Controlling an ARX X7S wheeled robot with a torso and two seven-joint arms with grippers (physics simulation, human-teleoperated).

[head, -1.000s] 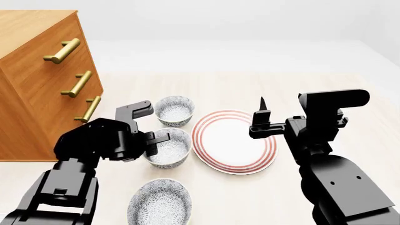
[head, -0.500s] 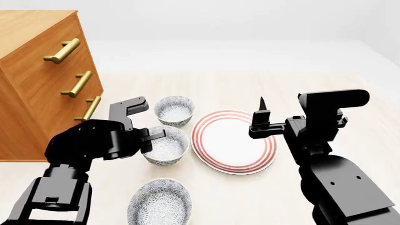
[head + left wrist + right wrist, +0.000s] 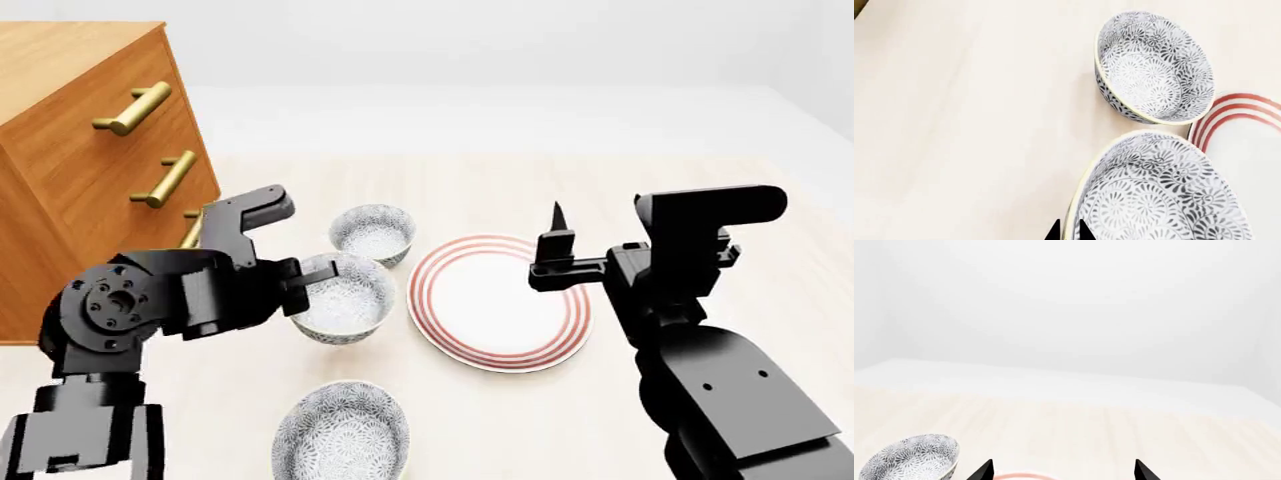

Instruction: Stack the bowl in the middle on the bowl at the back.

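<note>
The bowl in the middle point(image 3: 344, 298), white with grey-blue floral speckle, is tilted, its rim pinched by my left gripper point(image 3: 302, 290). In the left wrist view the two fingertips of the left gripper point(image 3: 1067, 233) straddle that bowl's point(image 3: 1161, 195) rim, one inside and one outside. The bowl at the back point(image 3: 372, 232) stands upright just beyond it, and the left wrist view shows this back bowl point(image 3: 1154, 65) apart from the held one. My right gripper point(image 3: 554, 250) hovers open over the plate, nothing between its fingers point(image 3: 1062, 471).
A red-ringed white plate point(image 3: 501, 300) lies right of the bowls. A third speckled bowl point(image 3: 340, 435) sits nearest to me. A wooden drawer cabinet point(image 3: 80, 150) with brass handles stands at the left, close behind my left arm.
My left gripper has risen and drawn slightly left with the middle bowl, which now tilts and sits nearer the back bowl. The right arm has not moved.
</note>
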